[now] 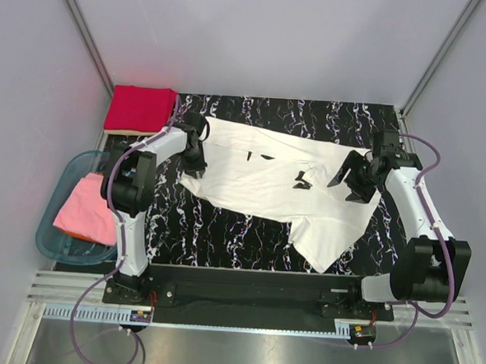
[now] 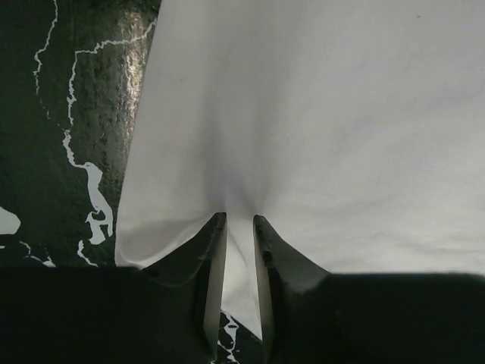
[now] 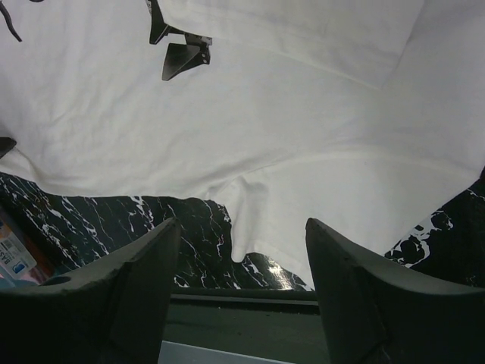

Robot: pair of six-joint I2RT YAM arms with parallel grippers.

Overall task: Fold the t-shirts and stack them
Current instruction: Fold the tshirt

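Observation:
A white t-shirt point(image 1: 260, 179) with small black prints lies spread and rumpled across the black white-streaked mat point(image 1: 223, 234). My left gripper point(image 1: 197, 152) is at the shirt's left edge. In the left wrist view its narrow jaws point(image 2: 239, 218) stand slightly open over the white cloth point(image 2: 318, 114), and creases run into the gap. My right gripper point(image 1: 350, 182) hangs open over the shirt's right side. The right wrist view shows its fingers point(image 3: 241, 224) wide apart above the shirt's point(image 3: 265, 114) edge, holding nothing. A folded red t-shirt point(image 1: 140, 108) lies at the back left. A pink t-shirt point(image 1: 89, 210) lies in the tub.
The translucent teal tub point(image 1: 54, 240) stands off the mat's left edge, beside the left arm's base. Grey walls close in the back and both sides. A metal rail runs along the near edge under both arm bases.

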